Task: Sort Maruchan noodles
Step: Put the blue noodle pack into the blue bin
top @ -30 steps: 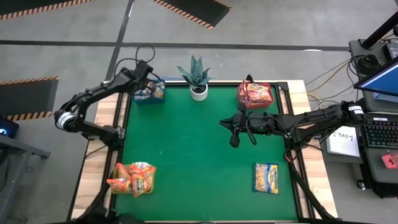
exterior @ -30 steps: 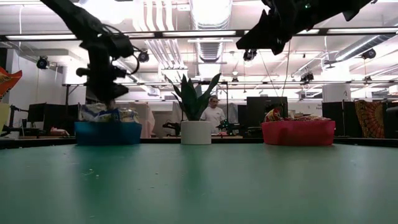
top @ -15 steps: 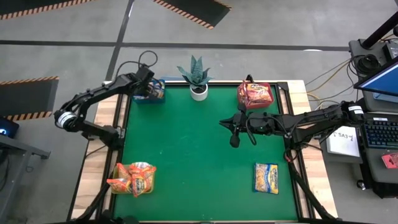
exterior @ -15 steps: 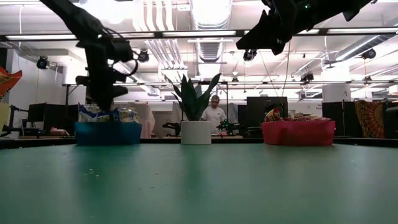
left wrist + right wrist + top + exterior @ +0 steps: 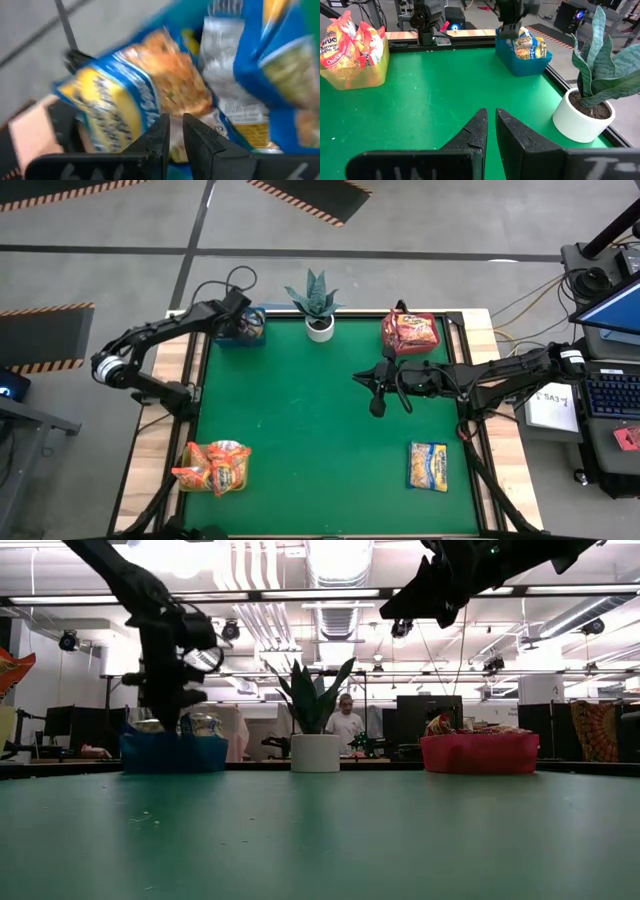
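The blue bin (image 5: 243,330) stands at the table's far left corner with blue-edged yellow noodle packets (image 5: 115,105) inside. My left gripper (image 5: 238,318) reaches down into it, shut (image 5: 175,132); in the low view it (image 5: 168,720) is just above the bin's rim (image 5: 172,753). My right gripper (image 5: 358,379) hovers shut over mid-table (image 5: 490,125), touching nothing. One blue-edged yellow packet (image 5: 427,466) lies flat near the table's right near corner. Red packets fill the red bin (image 5: 409,332), and orange ones the yellow-green bin (image 5: 213,467). My left gripper comes from above, pointing down into the blue bin. Its shut fingertips (image 5: 161,131) stand against the face of a blue-edged yellow packet (image 5: 175,95) lying among the others. The fingers themselves hide the exact spot of contact.
A potted plant (image 5: 318,305) in a white pot (image 5: 315,753) stands at the far edge between the blue and red bins. The green mat (image 5: 310,430) is bare around my right gripper. A person (image 5: 345,725) stands in the room beyond the table.
My left gripper has moved down into the blue bin. The packets that stuck up above the bin's rim now sit lower.
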Controlling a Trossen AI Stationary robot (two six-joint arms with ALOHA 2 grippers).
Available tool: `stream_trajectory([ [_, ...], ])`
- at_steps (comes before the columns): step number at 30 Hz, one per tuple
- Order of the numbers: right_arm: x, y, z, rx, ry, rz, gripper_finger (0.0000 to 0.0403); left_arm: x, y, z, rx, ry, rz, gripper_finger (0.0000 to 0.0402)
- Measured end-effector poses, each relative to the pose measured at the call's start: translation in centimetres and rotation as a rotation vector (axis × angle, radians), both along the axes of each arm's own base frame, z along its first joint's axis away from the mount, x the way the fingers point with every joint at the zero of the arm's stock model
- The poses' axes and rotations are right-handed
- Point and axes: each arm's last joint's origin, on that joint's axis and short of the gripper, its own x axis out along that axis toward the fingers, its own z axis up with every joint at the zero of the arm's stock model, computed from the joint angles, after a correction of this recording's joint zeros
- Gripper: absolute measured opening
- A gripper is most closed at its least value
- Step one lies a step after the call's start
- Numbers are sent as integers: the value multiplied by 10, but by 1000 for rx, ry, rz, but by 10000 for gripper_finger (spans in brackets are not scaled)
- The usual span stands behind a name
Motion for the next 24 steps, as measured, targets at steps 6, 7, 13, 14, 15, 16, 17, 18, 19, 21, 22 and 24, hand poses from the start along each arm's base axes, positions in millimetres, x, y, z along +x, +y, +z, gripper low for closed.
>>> stream_trajectory([
  [6,0,0,0,1,1,0,28,-7,0,26,168,84,60,36],
  [7,0,0,0,2,1,-1,28,-9,1,27,191,109,80,36],
  [13,0,0,0,1,2,0,28,-10,8,16,167,153,105,36],
  [14,0,0,0,0,2,0,28,-10,9,13,158,159,108,36],
  [15,0,0,0,0,2,0,28,-9,11,10,149,164,111,36],
  [16,0,0,0,0,2,0,28,-8,12,6,137,173,112,36],
  [17,0,0,0,-1,2,0,28,-7,14,2,125,182,114,36],
  [18,0,0,0,-1,3,0,28,-6,15,-2,111,193,113,36],
  [19,0,0,0,-1,3,0,28,-4,17,-7,97,205,113,36],
  [21,0,0,0,-1,3,0,28,-2,20,-18,65,232,109,36],
  [22,0,0,0,-1,3,0,28,-1,21,-22,51,244,106,36],
  [24,0,0,0,-1,3,0,28,0,23,-28,32,261,103,36],
])
